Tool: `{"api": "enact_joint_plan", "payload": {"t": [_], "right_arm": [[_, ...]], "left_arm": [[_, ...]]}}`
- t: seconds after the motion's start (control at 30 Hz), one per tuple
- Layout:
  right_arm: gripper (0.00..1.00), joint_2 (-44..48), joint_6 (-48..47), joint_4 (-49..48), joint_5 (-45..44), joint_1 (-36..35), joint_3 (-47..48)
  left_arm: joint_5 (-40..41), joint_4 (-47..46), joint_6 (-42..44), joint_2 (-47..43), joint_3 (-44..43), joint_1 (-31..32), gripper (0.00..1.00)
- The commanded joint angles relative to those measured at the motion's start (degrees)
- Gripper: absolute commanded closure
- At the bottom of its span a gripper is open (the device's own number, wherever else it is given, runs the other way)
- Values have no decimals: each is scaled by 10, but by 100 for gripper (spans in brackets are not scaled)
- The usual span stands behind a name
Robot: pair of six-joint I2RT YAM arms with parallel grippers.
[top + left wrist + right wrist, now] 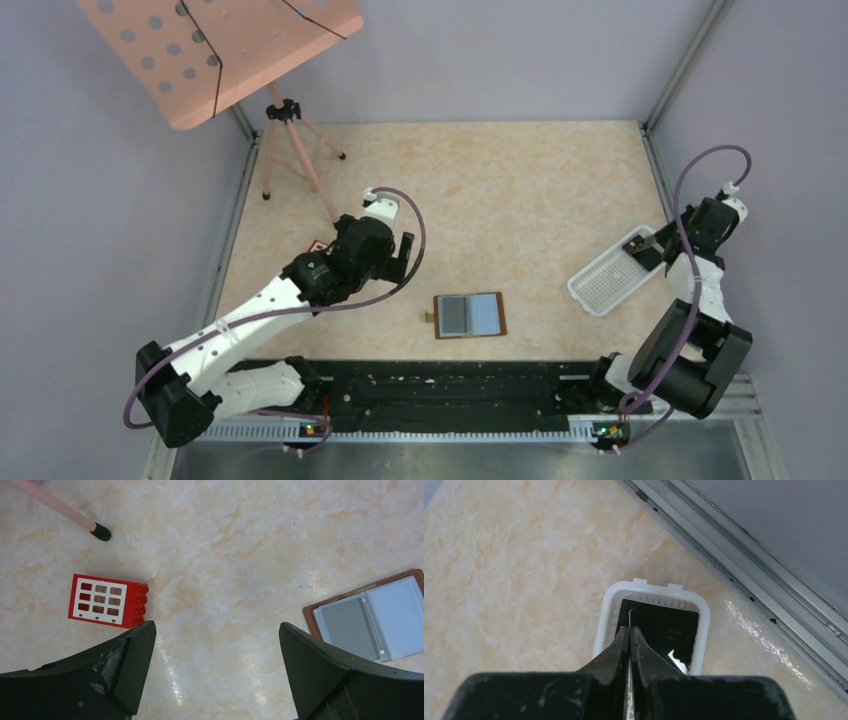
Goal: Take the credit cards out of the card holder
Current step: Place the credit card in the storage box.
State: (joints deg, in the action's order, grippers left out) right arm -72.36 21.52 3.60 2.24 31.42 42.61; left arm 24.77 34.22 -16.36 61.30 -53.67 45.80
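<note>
left gripper (216, 630) spread, empty, between block (107, 601) and holder (370, 615). right gripper (629, 629) pinches card (664, 630) over tray (654, 587); risk: off-centre release, card tips over rim.

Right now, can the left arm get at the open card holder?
Probably yes. The left gripper hangs open near the card holder, with only bare table between them. The red block lies on its other side, out of the way.

Robotics lab test cell: left arm (250, 315) and right arm (705, 285) bolted to a black rail (450, 385), marble-patterned tabletop (500, 200), plain grey walls (500, 60), aluminium framing (687, 60).
</note>
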Motion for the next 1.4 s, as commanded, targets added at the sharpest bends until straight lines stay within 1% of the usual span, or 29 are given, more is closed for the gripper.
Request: {"api": "enact_joint_plan", "payload": {"t": [0.0, 0.13, 0.43, 0.57, 0.83, 1.37], "right_arm": [[100, -24, -2, -32, 20, 8, 5], [100, -34, -2, -69, 23, 10, 0], [100, -62, -2, -80, 29, 19, -2], [95, -70, 2, -76, 24, 21, 0], [84, -82, 6, -52, -2, 23, 12], [73, -88, 18, -10, -39, 24, 31]], "left_arm": [[-8, -20, -6, 8, -7, -1, 1], [-12, -20, -5, 16, -11, -2, 2], [-13, -16, -10, 36, -24, -1, 2], [-26, -17, -10, 41, -27, -1, 2], [-23, -15, -10, 40, -28, -1, 2], [-26, -14, -11, 29, -18, -1, 2]]}}
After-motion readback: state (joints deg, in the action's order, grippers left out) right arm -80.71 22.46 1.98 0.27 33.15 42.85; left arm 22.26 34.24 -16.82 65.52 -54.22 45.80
